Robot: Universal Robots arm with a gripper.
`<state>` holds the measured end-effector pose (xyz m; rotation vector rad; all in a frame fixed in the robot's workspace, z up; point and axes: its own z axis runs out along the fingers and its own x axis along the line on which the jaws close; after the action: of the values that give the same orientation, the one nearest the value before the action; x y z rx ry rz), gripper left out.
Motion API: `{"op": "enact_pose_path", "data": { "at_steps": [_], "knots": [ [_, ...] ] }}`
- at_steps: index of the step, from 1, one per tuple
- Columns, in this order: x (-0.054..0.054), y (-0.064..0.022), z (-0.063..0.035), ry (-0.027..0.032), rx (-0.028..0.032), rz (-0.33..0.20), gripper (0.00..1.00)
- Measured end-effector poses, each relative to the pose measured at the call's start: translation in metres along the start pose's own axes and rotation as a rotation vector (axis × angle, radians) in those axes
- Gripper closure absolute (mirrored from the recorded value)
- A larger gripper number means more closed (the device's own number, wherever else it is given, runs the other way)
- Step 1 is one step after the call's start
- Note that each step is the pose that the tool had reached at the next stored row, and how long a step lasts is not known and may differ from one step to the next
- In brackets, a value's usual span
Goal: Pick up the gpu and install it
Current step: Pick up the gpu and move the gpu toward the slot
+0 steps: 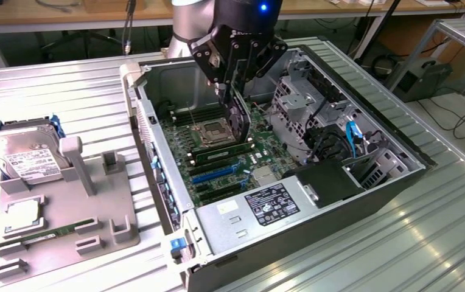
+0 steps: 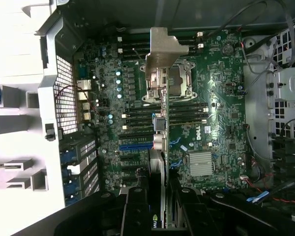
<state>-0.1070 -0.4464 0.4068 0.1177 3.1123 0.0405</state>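
My gripper (image 1: pixel 234 91) hangs over the open computer case (image 1: pixel 395 176), shut on the gpu (image 1: pixel 239 121). The card is held on edge, dark and upright, a little above the motherboard (image 1: pixel 179 131) near the CPU socket (image 1: pixel 215 131). In the wrist view the gpu (image 2: pixel 160 142) appears edge-on as a thin strip between my two fingers (image 2: pixel 137 209). Its silver end bracket (image 2: pixel 164 49) points away over the socket. The blue expansion slot (image 2: pixel 135 146) lies on the board just beside the card's edge. I cannot tell whether the card touches the board.
A grey parts fixture (image 1: pixel 94 237) sits at the exterior view's left with a silver hard drive (image 1: pixel 21 155), a CPU (image 1: pixel 23 210) and a RAM stick (image 1: pixel 50 234). Inside the case are the power supply (image 1: pixel 273 204), a drive cage (image 1: pixel 297 103) and loose cables (image 1: pixel 350 137).
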Motion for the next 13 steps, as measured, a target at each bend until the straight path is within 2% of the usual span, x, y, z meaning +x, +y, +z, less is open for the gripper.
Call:
{"op": "enact_pose_path", "data": {
  "at_steps": [13],
  "knots": [
    [-0.0006, -0.0001, 0.0037, 0.0, 0.0, 0.0, 0.74]
  ]
}}
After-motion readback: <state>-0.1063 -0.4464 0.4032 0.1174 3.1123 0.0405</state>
